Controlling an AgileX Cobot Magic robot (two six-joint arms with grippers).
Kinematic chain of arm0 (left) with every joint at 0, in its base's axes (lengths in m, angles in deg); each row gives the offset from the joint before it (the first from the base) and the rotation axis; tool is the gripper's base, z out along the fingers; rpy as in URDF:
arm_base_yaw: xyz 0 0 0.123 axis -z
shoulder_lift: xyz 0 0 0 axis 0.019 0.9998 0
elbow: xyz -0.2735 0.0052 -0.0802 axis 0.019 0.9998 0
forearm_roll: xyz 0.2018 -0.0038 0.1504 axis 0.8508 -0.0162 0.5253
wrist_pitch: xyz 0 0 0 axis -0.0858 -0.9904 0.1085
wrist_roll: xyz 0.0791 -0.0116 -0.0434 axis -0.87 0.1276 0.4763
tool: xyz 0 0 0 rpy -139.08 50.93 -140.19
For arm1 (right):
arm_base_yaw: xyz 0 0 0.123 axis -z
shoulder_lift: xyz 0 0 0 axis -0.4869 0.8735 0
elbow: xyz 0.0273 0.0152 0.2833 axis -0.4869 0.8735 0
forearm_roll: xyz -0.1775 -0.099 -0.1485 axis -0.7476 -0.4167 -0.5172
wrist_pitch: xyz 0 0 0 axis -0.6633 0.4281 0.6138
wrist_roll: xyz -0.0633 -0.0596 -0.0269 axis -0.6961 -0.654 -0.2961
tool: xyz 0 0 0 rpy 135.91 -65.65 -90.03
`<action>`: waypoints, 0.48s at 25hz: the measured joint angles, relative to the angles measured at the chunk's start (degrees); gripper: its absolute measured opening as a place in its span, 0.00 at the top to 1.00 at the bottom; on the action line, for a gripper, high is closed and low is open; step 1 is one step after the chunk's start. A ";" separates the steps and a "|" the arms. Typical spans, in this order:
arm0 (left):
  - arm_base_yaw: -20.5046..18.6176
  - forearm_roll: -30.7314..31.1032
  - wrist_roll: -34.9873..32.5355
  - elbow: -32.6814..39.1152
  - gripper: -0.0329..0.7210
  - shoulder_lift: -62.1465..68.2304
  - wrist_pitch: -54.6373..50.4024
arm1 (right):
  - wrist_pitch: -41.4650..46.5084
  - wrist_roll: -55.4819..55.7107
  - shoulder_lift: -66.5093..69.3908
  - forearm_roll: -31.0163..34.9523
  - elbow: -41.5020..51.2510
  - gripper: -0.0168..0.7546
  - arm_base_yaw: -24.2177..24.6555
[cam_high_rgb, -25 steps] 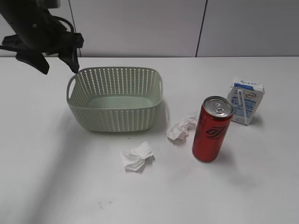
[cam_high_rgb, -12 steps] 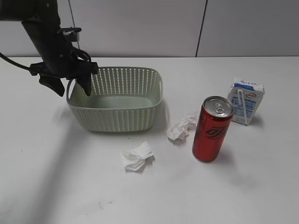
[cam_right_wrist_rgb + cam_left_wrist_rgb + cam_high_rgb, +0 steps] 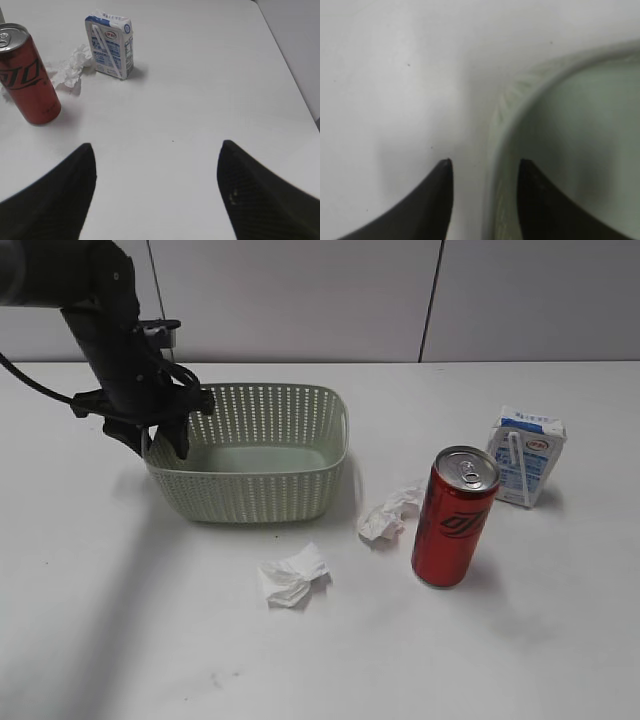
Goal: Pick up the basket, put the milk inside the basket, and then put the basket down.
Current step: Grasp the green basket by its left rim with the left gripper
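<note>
Counter, one: it carries one basket at left-centre, long axis across the view, its left end rim running between the spread fingers of my left hand, one finger outside the wall and one inside. One red can stands right of centre; one milk stands upright just behind and right of it, ahead and left of my right hand, the nearer one, spread wide and holding nothing. Two crumpled tissues lie between basket and can.

White table under soft even light; behind it, pale grey wall panels with dark vertical seams.
</note>
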State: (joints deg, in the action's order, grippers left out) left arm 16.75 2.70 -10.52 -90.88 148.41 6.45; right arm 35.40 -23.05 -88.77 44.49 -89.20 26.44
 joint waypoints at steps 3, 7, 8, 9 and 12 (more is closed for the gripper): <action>0.00 0.00 0.00 -0.04 0.66 0.00 -0.01 | 0.00 0.00 0.00 0.00 0.00 0.21 0.00; 0.00 -0.45 0.07 -0.04 0.93 0.00 -0.01 | 0.00 0.00 0.00 0.00 0.00 0.21 0.00; 0.00 -0.70 0.21 -0.06 0.95 0.00 -0.01 | 0.00 0.00 0.00 0.00 0.00 0.21 0.00; 0.00 -0.85 0.25 -0.14 0.95 0.00 -0.20 | 0.00 0.00 0.00 0.00 0.00 0.21 0.00; 0.00 -1.74 0.44 -0.33 0.96 -0.19 -1.61 | 0.00 0.00 0.00 0.02 0.00 0.21 0.00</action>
State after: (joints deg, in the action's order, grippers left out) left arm 16.75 0.96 -10.08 -91.21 148.22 4.84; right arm 35.40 -23.05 -88.77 44.51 -89.20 26.44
